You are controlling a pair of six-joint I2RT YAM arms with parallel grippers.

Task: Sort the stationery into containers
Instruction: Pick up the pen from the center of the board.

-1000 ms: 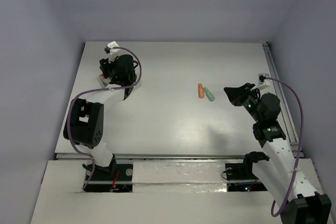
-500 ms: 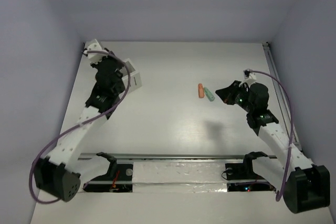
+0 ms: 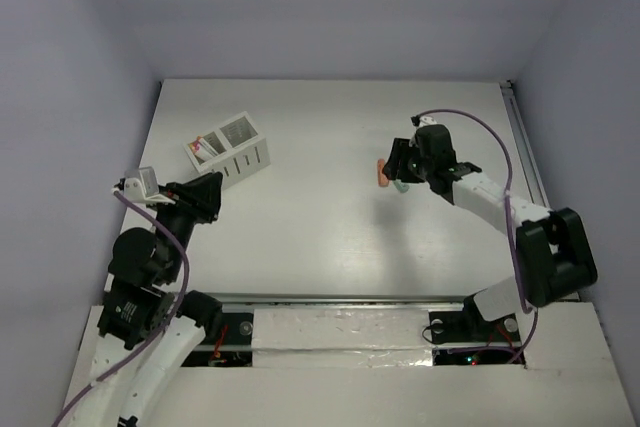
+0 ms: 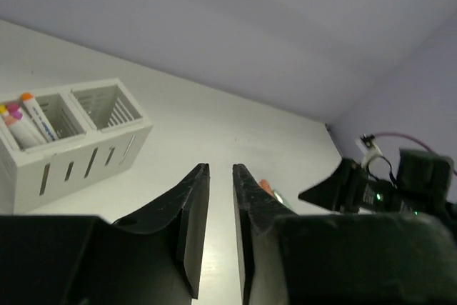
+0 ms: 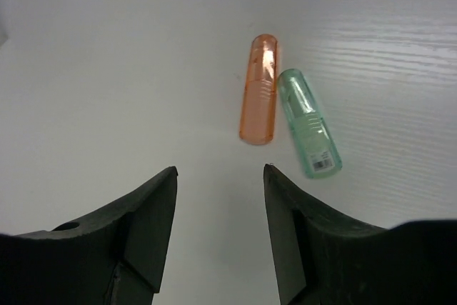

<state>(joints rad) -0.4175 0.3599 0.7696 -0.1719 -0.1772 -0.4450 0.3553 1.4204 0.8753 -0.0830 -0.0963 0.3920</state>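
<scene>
The white two-compartment container [image 3: 232,146] stands at the far left, with several white pens [image 4: 21,116] with coloured ends upright in one compartment; the other compartment [image 4: 107,107] shows nothing inside. An orange marker [image 5: 259,91] and a mint-green marker [image 5: 308,123] lie side by side on the table. My right gripper [image 5: 220,171] hovers just short of them, open, with nothing between its fingers. In the top view it [image 3: 402,163] covers most of the mint marker, and the orange marker [image 3: 381,174] shows at its left. My left gripper [image 4: 220,171] hangs near the container [image 4: 71,137], its jaws a narrow gap apart and empty.
A metal rail [image 3: 525,147] runs along the table's right edge. Grey walls close in the back and both sides. In the left wrist view the right arm [image 4: 389,183] shows at the far right, beyond the two markers [image 4: 268,189].
The left arm has drawn back from the container toward the near left. The right arm has swung left over the two markers and its jaws have opened wide.
</scene>
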